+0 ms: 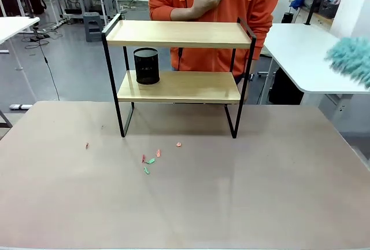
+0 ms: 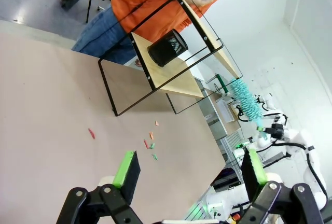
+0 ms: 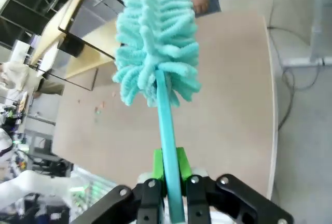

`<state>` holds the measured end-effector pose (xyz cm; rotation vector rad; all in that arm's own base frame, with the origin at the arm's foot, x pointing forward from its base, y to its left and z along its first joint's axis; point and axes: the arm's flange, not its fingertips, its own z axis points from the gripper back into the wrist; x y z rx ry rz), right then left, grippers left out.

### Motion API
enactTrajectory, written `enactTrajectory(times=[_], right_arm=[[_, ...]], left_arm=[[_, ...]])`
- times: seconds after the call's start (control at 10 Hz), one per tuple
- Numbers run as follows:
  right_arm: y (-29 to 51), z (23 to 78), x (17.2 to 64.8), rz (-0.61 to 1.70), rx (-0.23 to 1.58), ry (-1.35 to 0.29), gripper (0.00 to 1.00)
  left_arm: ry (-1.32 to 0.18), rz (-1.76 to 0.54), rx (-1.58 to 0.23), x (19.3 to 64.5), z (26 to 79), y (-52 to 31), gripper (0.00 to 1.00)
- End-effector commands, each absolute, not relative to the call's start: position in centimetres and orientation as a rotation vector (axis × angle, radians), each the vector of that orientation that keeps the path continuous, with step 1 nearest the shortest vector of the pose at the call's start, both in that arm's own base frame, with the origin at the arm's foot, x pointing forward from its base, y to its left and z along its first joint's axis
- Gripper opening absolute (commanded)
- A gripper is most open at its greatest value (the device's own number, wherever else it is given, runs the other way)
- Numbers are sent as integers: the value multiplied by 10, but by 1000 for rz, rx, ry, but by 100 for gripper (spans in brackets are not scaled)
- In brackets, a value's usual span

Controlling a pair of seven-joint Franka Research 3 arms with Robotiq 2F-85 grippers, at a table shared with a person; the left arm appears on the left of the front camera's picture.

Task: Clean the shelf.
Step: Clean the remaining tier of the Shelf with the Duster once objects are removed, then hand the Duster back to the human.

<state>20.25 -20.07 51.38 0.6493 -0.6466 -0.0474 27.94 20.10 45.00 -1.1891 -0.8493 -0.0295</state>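
The shelf [image 1: 179, 33] stands at the table's [image 1: 277, 192] twelve o'clock edge, with a black mesh cup [image 1: 147, 65] on its lower board. Paper scraps [image 1: 151, 160] lie just in front, and the near half is open. Out at three o'clock the right gripper [image 3: 169, 166] clamps a teal duster [image 3: 155, 37]. The left gripper [image 2: 190, 164] hovers, fingers wide apart.

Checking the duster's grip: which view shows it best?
Right wrist view: the duster shows close, head cut off at the top, handle clamped in the right end effector. Front view catches part of its head; left wrist view shows it small, far off.
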Motion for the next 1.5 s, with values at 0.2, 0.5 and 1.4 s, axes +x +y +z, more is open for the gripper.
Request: enactTrajectory(times=[0.2,0.5,1.4], right_arm=[[-196,492,212,-64,684,-605,13],[-196,492,212,-64,684,-605,13],[-196,492,212,-64,684,-605,13]], left_arm=[[-877,-40,-1197,280,451,198,100],[-877,-40,-1197,280,451,198,100],[-877,-40,-1197,280,451,198,100]])
